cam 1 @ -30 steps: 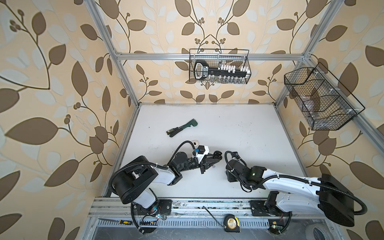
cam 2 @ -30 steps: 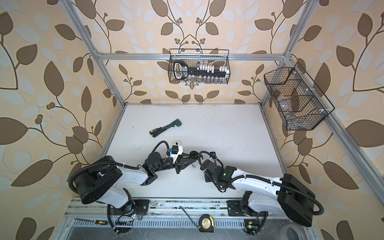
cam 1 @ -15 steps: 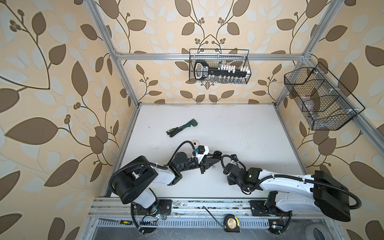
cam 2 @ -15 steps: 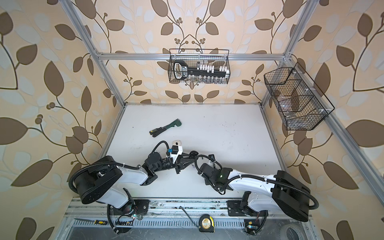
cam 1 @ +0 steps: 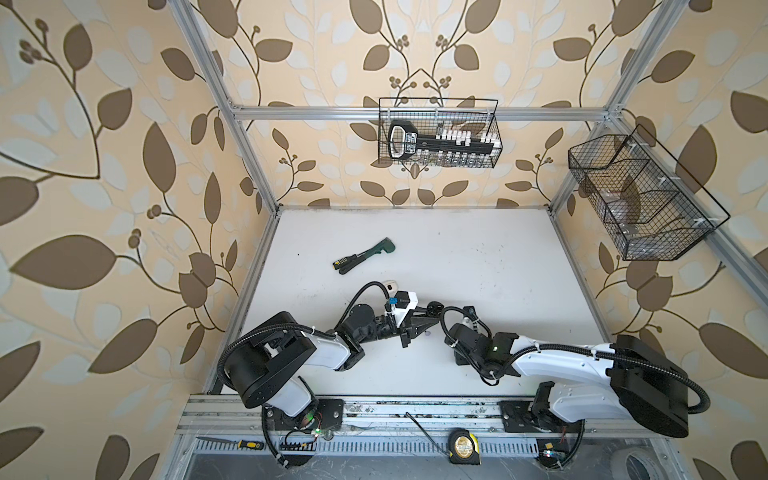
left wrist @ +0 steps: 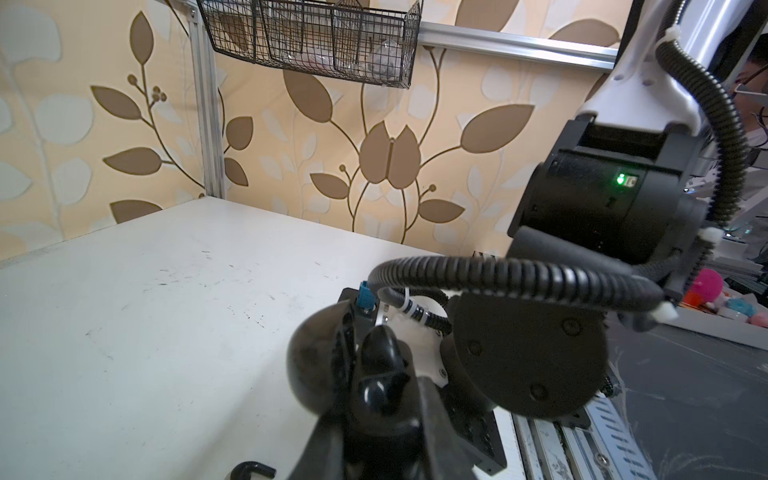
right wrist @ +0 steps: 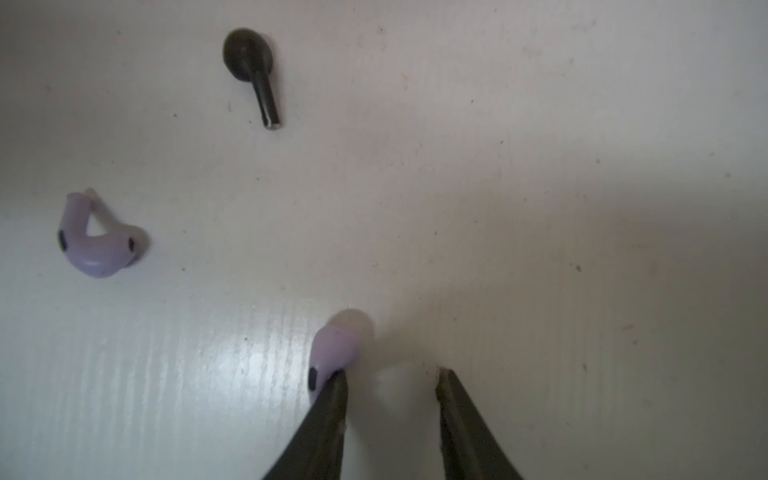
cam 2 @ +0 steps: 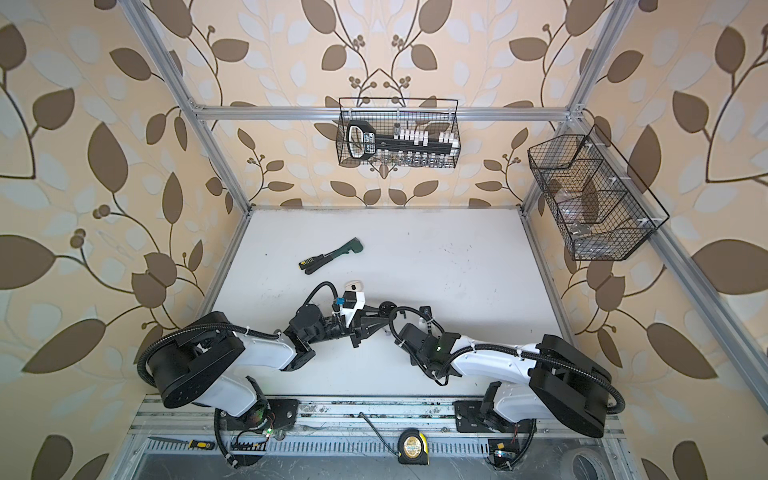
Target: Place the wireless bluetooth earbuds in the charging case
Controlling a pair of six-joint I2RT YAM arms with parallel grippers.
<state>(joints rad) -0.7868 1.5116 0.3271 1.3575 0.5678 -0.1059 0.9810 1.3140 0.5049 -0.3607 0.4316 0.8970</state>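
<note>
My left gripper [cam 1: 428, 318] [left wrist: 382, 399] is shut on a black charging case [left wrist: 324, 365] [cam 1: 434, 309], held well above the table with its lid open. In the right wrist view my right gripper [right wrist: 390, 378] points down at the table, open, with nothing between its fingers. One lilac earbud [right wrist: 336, 349] lies against the outer side of one fingertip [right wrist: 332, 395]. A second lilac earbud [right wrist: 99, 245] and a black earbud [right wrist: 251, 70] lie farther off on the table. In both top views the right wrist [cam 1: 469, 340] [cam 2: 419, 338] hides the nearest earbud and the right fingertips.
A white case [cam 1: 390, 285] [cam 2: 355, 285] sits just behind my left wrist. A green and black tool [cam 1: 363, 255] lies farther back. Wire baskets hang on the back wall [cam 1: 438, 139] and the right wall [cam 1: 640, 199]. A tape measure [cam 1: 463, 446] rests on the front rail.
My right arm has shifted left, closer to the left gripper, and its jaws have narrowed. The left arm and the case have stayed put.
</note>
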